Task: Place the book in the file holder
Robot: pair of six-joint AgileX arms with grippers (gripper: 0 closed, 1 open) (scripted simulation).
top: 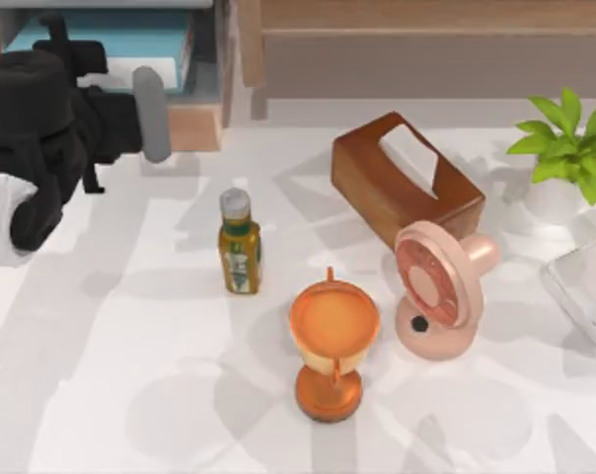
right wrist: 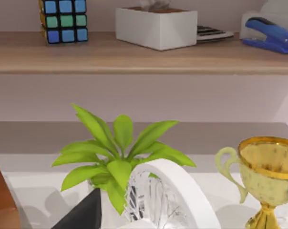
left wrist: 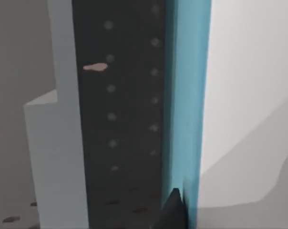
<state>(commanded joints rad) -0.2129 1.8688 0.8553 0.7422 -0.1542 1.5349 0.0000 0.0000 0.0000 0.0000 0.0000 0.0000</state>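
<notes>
Top view puts your left gripper (top: 130,104) at the file holder (top: 204,126), book (top: 101,44) lying inside; jaw state unclear. Withdraw carelessly and you drag it out.

Left arm (top: 41,128): matte black, blocky rounded housings | white casing segment at its lower end by the table's left edge | pale grey rounded finger (top: 152,114) on the left gripper | right wrist view: dark, pointed finger tip (right wrist: 84,212), black-grey.
</notes>
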